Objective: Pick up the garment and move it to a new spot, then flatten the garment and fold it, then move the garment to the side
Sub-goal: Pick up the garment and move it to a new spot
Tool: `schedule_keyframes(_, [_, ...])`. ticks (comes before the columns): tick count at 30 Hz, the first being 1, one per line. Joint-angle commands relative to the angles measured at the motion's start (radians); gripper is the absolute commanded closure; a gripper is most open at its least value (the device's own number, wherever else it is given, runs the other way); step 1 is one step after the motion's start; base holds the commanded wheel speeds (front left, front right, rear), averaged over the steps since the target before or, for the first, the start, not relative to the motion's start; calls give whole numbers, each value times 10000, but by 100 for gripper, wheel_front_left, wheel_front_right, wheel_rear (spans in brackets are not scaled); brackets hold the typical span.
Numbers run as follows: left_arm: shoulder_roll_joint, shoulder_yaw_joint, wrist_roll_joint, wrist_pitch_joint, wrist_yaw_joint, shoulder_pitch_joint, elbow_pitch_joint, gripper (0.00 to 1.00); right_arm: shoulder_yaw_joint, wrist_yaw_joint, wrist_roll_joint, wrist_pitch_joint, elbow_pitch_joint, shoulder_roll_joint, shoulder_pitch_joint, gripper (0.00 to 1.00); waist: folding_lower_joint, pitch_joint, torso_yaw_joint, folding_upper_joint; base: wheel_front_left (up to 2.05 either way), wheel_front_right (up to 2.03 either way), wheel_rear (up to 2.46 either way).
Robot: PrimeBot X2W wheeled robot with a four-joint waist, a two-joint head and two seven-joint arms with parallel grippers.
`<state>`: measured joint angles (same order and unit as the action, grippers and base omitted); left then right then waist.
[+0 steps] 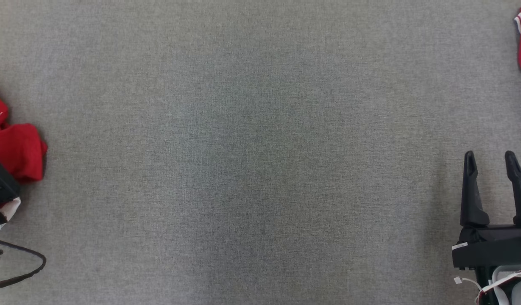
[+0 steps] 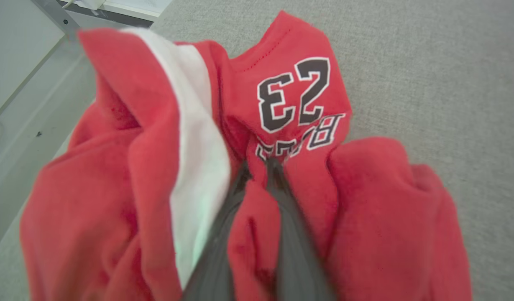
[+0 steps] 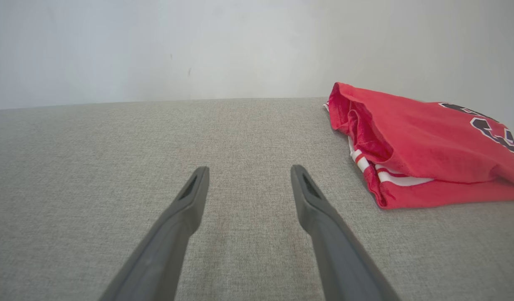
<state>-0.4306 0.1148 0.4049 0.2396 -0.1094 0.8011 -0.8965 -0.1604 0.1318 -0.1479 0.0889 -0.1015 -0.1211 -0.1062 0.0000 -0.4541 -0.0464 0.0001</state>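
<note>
Pinched narrow on a raised fold of the garment (image 2: 357,217) with the left gripper (image 2: 259,171), red cloth squeezed between the 2 dark fingers (image 2: 296,251). Probably gripped at a high ridge so as to lift the whole heap clear in 1 pull. Found crumpled at the far left of the grey table (image 1: 260,152) in the head view, close to the table's edge.

Held wide and empty at the lower right: the right gripper (image 1: 493,163), over bare fabric, likely parked until flattening calls for it. Off to its right, a folded red jersey (image 3: 415,142) (seemingly a finished piece, set aside).

No clear long axis to read in so bunched a heap. Printed 23 (image 2: 294,92) facing up, digit tops turned toward the left gripper.
</note>
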Motion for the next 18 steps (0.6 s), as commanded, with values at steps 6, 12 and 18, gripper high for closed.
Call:
schedule_keyframes(6, [-260, -114, -205, -1460, -44, 215, 605, 100, 98, -27, -128, 279, 401, 170, -85, 0, 0, 528, 142, -1, 0, 0, 0])
schedule_keyframes(12, [-293, -386, -388, -2938, -118, 805, 2142, 100, 261, -27, -294, 654, 1033, 305, -133, 0, 0, 1157, 326, -1, 0, 0, 0])
schedule_keyframes(18, [-62, -1251, -638, -3060, -170, 1563, 3962, 100, 493, -27, -486, 1082, 1753, 475, -217, 0, 0, 1619, 859, -1, 0, 0, 0])
